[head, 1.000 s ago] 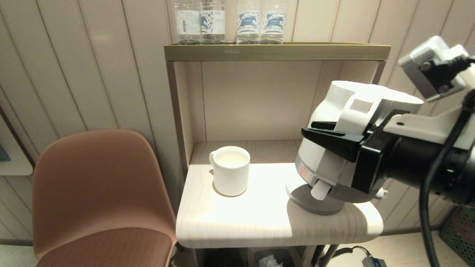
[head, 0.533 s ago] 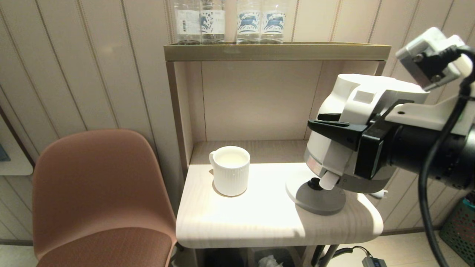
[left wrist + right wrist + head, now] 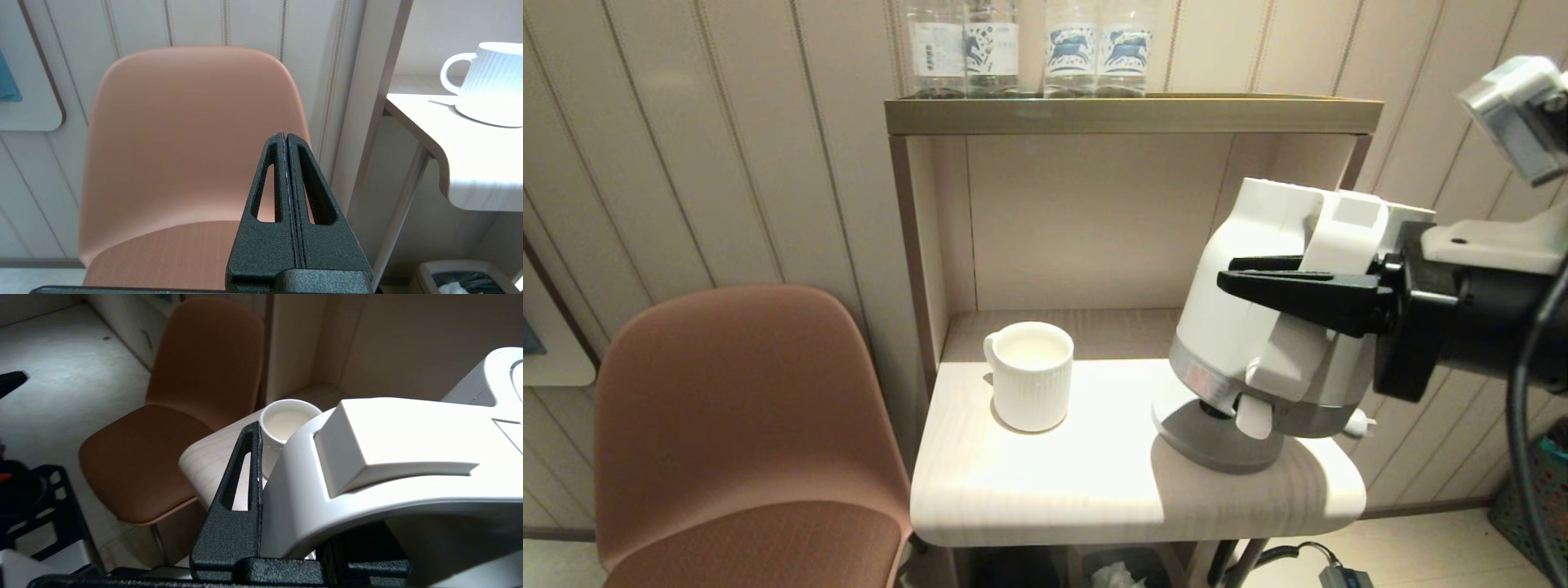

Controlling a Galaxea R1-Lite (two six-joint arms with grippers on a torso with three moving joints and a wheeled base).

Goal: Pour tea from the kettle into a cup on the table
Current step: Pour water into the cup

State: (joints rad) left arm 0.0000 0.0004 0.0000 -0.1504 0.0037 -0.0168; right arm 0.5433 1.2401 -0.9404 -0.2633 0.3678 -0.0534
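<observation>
The white kettle (image 3: 1241,310) hangs slightly tilted just above its round grey base (image 3: 1217,441) at the table's right end. My right gripper (image 3: 1230,273) is shut on the kettle's loop handle (image 3: 367,457), with one black finger (image 3: 245,469) pressed against the handle's side. The ribbed white cup (image 3: 1031,373) stands upright on the table (image 3: 1094,490), left of the kettle and apart from it; in the right wrist view the cup (image 3: 286,420) shows past the handle. My left gripper (image 3: 284,135) is shut on nothing, low beside the table in front of the chair.
A brown chair (image 3: 743,425) stands left of the table. The brown-framed shelf (image 3: 1131,114) rises behind, with several clear water bottles (image 3: 1029,49) on top. A bin (image 3: 466,279) sits under the table. A black crate (image 3: 41,506) is on the floor.
The kettle came up off its base from a lean, then turned more upright and sank a little. My right wrist swung rightward. The cup has not moved.
</observation>
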